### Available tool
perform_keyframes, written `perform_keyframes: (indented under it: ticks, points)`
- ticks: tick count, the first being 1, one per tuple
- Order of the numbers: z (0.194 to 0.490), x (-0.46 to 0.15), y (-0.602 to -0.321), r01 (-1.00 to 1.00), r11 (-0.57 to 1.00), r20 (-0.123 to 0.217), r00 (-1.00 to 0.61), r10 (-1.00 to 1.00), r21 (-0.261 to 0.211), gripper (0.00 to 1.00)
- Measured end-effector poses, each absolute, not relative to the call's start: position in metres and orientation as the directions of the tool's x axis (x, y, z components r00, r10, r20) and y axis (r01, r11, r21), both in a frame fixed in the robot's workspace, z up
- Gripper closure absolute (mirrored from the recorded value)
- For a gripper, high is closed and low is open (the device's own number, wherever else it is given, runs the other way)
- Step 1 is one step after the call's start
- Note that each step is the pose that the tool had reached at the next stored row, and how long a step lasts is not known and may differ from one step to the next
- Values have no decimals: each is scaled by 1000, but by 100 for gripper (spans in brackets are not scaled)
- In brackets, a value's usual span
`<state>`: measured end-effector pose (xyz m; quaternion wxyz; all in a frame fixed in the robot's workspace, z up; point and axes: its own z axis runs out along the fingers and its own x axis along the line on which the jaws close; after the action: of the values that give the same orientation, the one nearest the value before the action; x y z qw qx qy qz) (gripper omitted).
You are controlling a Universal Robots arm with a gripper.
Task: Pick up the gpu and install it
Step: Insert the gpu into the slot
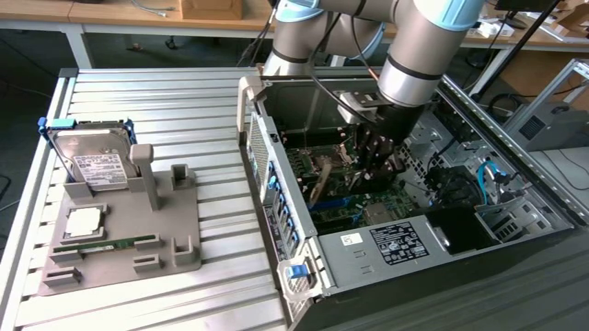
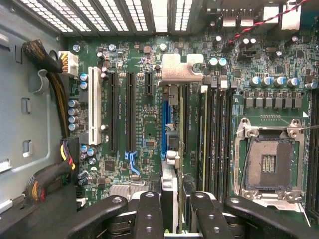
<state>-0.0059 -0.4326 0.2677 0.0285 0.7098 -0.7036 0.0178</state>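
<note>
- Seating the gpu [image 2: 172, 144] is my read: gripper [image 2: 175, 211] deep in the open black pc case [image 1: 387, 255], jaws half-closed on the card's top edge
- To do it well: hold the card upright, edge lined up along the blue slot [image 2: 163, 127], press straight down, no twist
- Green motherboard [image 2: 144, 114]: dense, long black slots, one white
- Silver bracket [image 2: 180, 67]: stamped metal, notched, at the card's far end

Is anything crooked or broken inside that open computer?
Nothing looks broken. The gripper holds the gpu on edge over the motherboard; whether it sits fully in its slot cannot be told. The processor socket is empty, and the hard drive waits outside in the grey holder.
</note>
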Motion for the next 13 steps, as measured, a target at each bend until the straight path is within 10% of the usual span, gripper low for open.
perform_keyframes:
  ticks: [13]
  points:
    - [265,-14,-434,-1000,-8,66,9,-998,15,73]
